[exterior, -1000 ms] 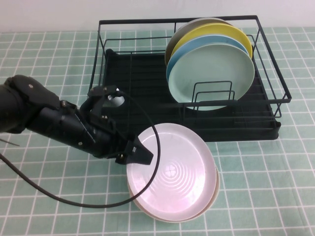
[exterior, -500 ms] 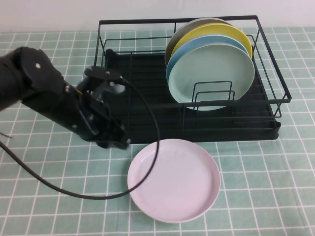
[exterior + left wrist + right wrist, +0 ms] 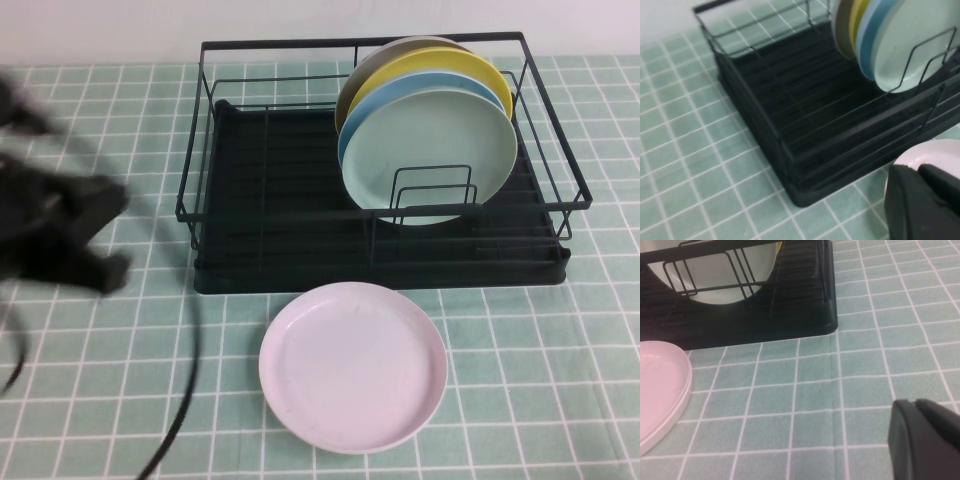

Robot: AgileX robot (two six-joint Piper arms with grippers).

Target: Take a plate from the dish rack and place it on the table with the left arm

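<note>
At the far left of the high view the left arm shows only as a dark smear above the table, its black cable trailing down toward the near edge. The left pincer appears in its own wrist view as a black mass in the lower corner, over tile and just beside the pink rim; whether it is released or clenched cannot be told, though it grasps nothing that can be seen and sits apart from the plate.

Moving right, the dish rack stands on the table, its left half bare ribbed tray. The plate, pale pink-lilac, lies flat and face up on the tiles just in front of the rack's near edge, close to it but not touching, and well apart from the smeared arm.

Further right, four plates stand on edge in the rack's right half, leaning against a wire divider: a mint-green plate in front, then a blue plate, a yellow plate and an olive-grey plate at the back.

The right pincer shows only in the right wrist view, as a black bulk low over the tiles to the right of the rack's corner; its state cannot be told.
</note>
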